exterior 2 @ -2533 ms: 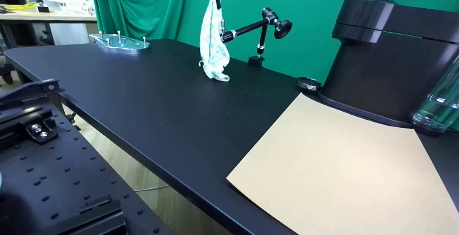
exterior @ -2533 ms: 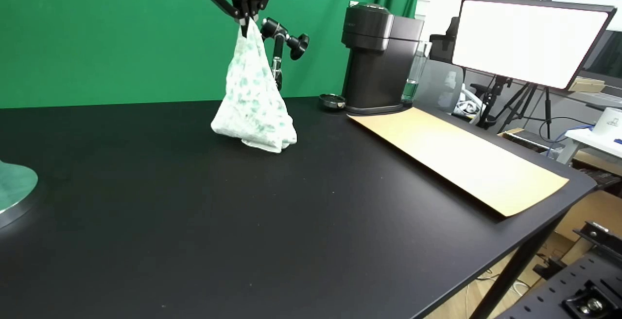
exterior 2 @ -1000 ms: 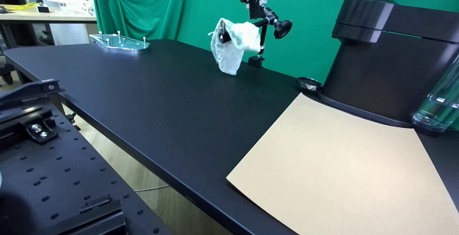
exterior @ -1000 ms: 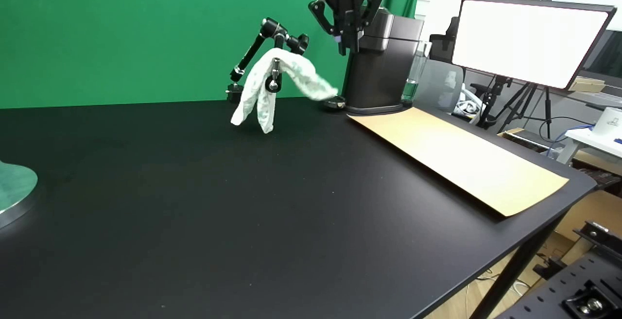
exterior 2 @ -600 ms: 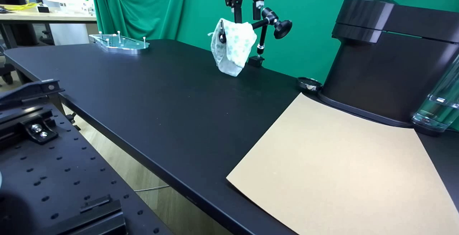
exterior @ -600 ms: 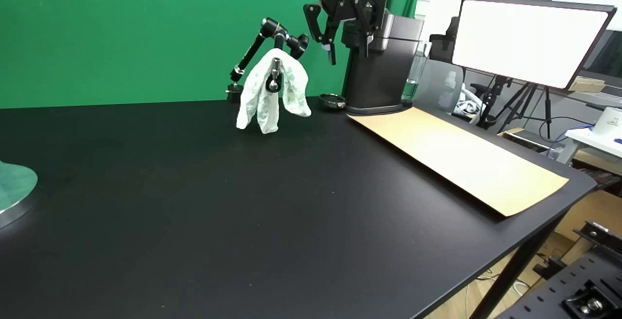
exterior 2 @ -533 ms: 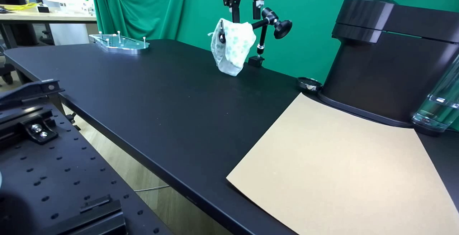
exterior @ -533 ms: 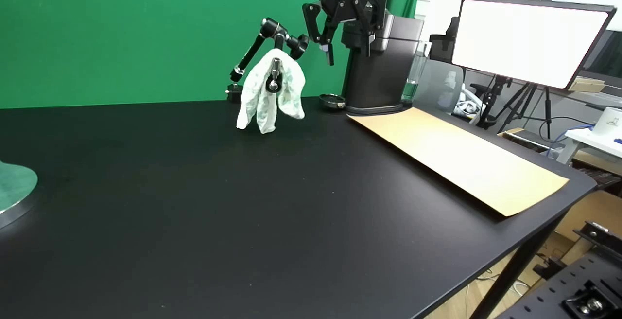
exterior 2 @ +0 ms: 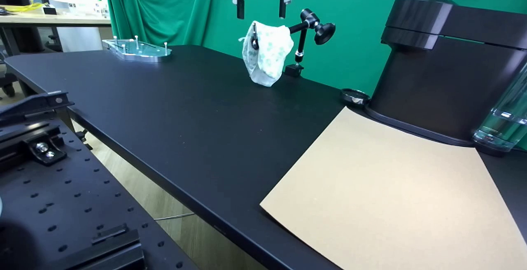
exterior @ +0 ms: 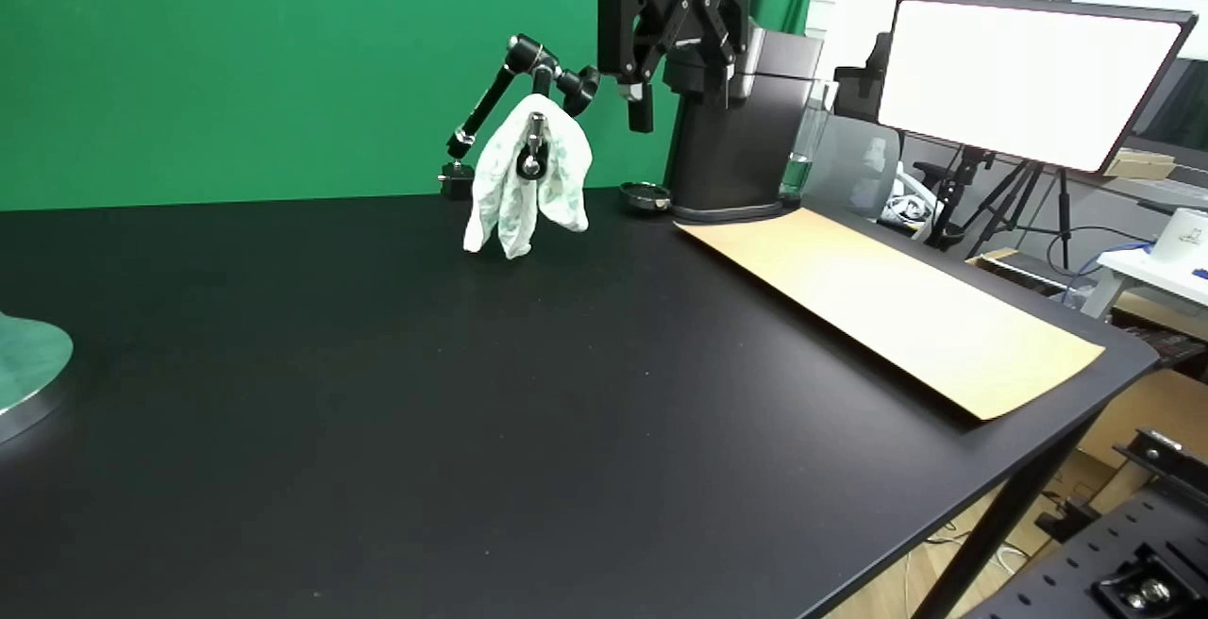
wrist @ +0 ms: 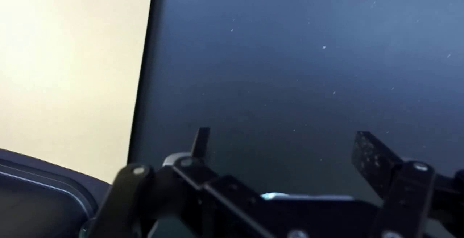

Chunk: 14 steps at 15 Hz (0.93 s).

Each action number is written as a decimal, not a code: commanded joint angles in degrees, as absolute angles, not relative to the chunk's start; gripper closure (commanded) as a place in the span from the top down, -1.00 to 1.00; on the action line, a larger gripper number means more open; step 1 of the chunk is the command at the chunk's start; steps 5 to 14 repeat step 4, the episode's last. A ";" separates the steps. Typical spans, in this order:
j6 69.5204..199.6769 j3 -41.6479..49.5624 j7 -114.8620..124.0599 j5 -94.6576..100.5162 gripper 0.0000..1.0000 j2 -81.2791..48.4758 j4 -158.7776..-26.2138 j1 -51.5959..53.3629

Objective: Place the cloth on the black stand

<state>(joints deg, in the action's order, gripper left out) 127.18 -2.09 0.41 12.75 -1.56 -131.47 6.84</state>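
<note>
A white cloth (exterior: 568, 161) with pale green spots hangs draped over the arm of the black stand (exterior: 491, 100), its lower end touching the table. The stand's tip pokes out between the folds. In an exterior view the cloth (exterior 2: 275, 50) covers much of that arm, while the knob and post of the black stand (exterior 2: 301, 47) show behind. My gripper (exterior 2: 261, 17) is wide open above the cloth and apart from it. In the wrist view nothing sits between the spread fingertips of the gripper (wrist: 284, 131); a pale sliver behind them is too little to identify.
A dark coffee machine (exterior: 731, 138) with a water tank stands close to the gripper. A small round dish (exterior 2: 355, 97) lies by its base. A tan sheet (exterior 2: 395, 196) covers part of the table, and a clear plate with pegs (exterior 2: 138, 54) sits at the far end.
Earlier the cloth hung from my shut gripper; now it hangs on the stand, its swinging end settled. The gripper has let go, moved off toward the coffee machine, opened wide and turned.
</note>
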 commanded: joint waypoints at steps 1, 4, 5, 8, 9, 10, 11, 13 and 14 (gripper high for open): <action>126.22 -2.98 -14.69 6.91 1.00 5.05 -136.49 5.68; 123.46 -2.46 -27.90 2.29 1.00 8.23 -138.31 6.13; 123.46 -2.46 -27.90 2.29 1.00 8.23 -138.31 6.13; 123.46 -2.46 -27.90 2.29 1.00 8.23 -138.31 6.13; 123.46 -2.46 -27.90 2.29 1.00 8.23 -138.31 6.13; 123.46 -2.46 -27.90 2.29 1.00 8.23 -138.31 6.13; 123.46 -2.46 -27.90 2.29 1.00 8.23 -138.31 6.13; 123.46 -2.46 -27.90 2.29 1.00 8.23 -138.31 6.13; 123.46 -2.46 -27.90 2.29 1.00 8.23 -138.31 6.13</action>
